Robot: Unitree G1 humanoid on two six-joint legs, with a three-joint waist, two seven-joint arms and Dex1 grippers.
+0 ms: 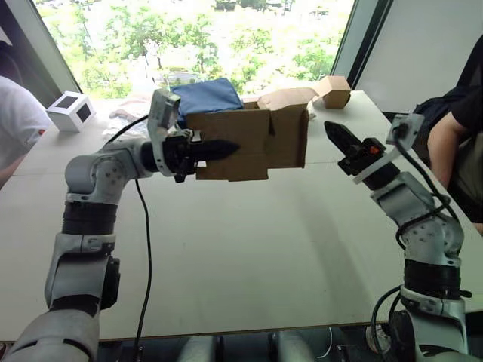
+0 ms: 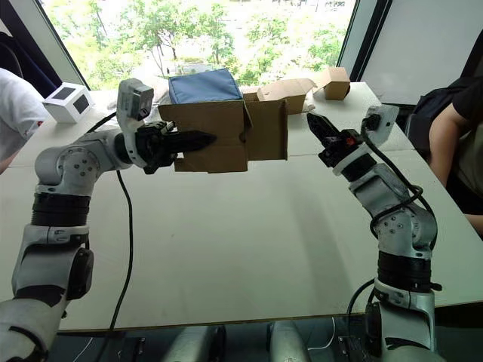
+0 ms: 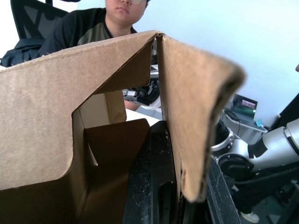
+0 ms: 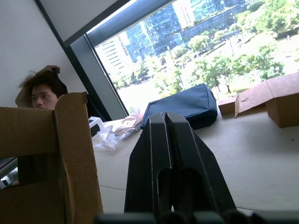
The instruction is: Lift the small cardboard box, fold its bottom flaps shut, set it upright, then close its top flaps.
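- Two grippers up over the table [image 1: 249,256].
- Left gripper [image 1: 219,149] holds the small cardboard box [image 1: 245,143] in the air above the table, black fingers clamped on a wall panel, flaps loose.
- Right gripper [image 1: 338,139] just beside the box, apart from it, fingers pressed together, empty.
- Behind the box: blue bag [image 1: 207,96], brown carton [image 1: 332,90], white cube [image 1: 70,111].

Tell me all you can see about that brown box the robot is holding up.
The box is plain brown cardboard, unprinted, roughly cubic, held in the air above the table. The left gripper is clamped on one of its walls. Its flaps hang loose, and the open inside shows. The right gripper is close by, not touching it.
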